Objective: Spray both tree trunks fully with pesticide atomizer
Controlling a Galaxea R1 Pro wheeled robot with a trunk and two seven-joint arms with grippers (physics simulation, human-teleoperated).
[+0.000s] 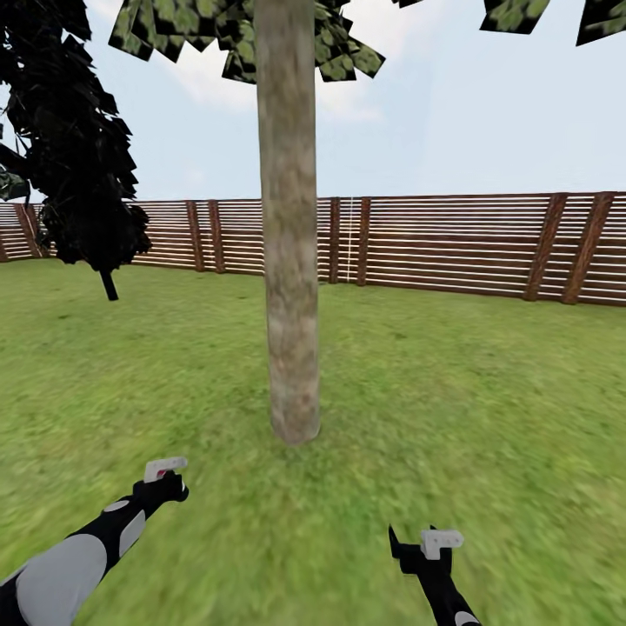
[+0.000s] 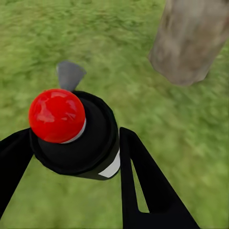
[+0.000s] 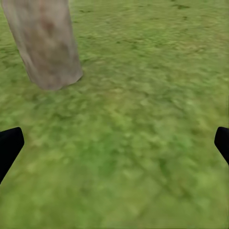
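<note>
Clamped between the left gripper's (image 2: 76,157) black fingers sits the pesticide atomizer (image 2: 78,136) — a squat dark bottle with a glossy red ball cap and a white label patch, its grey nozzle directed out over the grass. Just ahead stands the tree trunk (image 1: 288,226), a thick column of mottled grey-brown bark rooted in the green lawn (image 1: 487,391), blocky leaves above. The right gripper (image 3: 114,143) hangs spread wide and empty over the turf. Behind, a brown slatted wooden fence (image 1: 452,243) closes the garden, with a dark leafy tree (image 1: 74,148) beside it. Pickup looks done; spraying is the step in hand — next, I judge, the nozzle must be raised and aimed squarely at the bark.
</note>
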